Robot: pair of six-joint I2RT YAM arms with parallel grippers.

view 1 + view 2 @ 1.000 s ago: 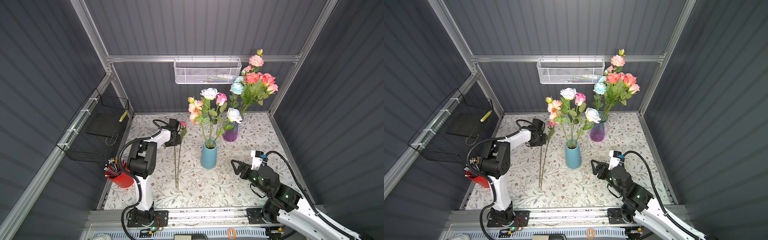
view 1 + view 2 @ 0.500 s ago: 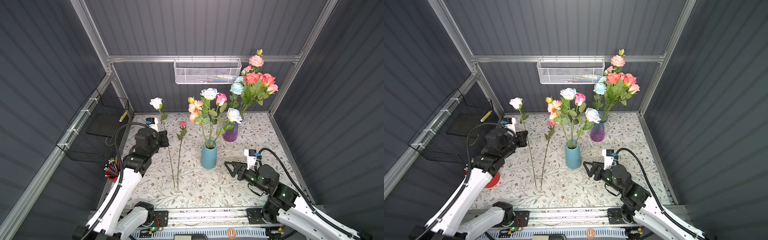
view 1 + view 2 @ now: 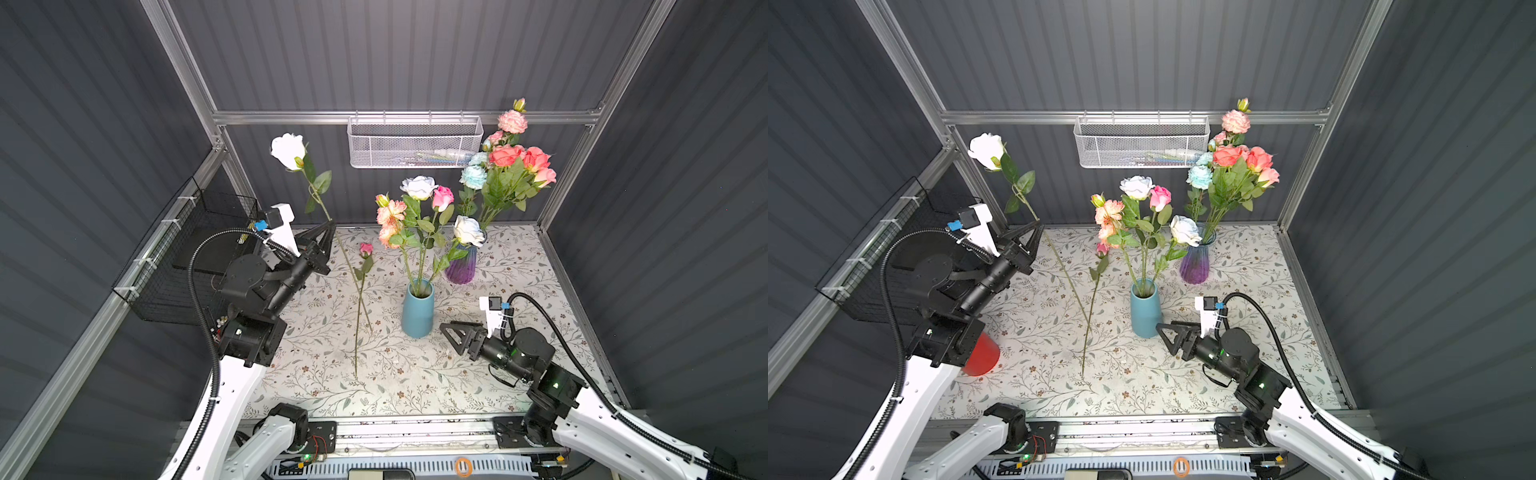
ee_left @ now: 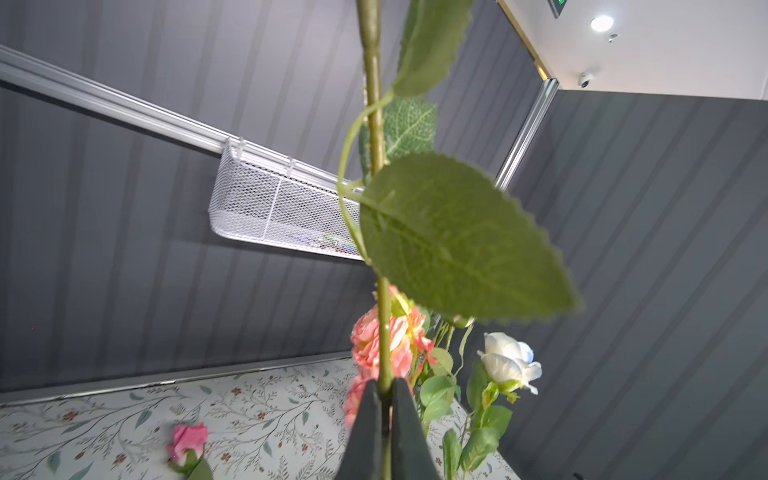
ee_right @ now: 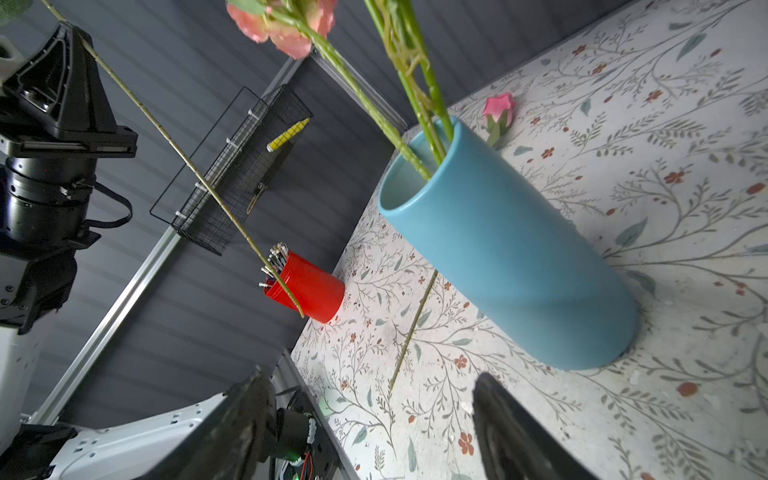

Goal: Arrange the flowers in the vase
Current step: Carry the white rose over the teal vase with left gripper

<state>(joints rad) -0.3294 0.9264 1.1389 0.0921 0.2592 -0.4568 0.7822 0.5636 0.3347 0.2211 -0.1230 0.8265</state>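
Pinching a long green stem about midway, the left fingers (image 4: 409, 432) are clamped together on the white rose (image 3: 288, 151), whose cream-white bloom and serrated leaves rise high at far left while its bare lower stem slants down over the floral surface (image 3: 415, 382). The right fingers (image 5: 511, 428) stand apart, empty, just right of the blue vase (image 3: 417, 311), which holds pink, coral and white blooms. A pink bud (image 3: 366, 249) lies flat left of it.
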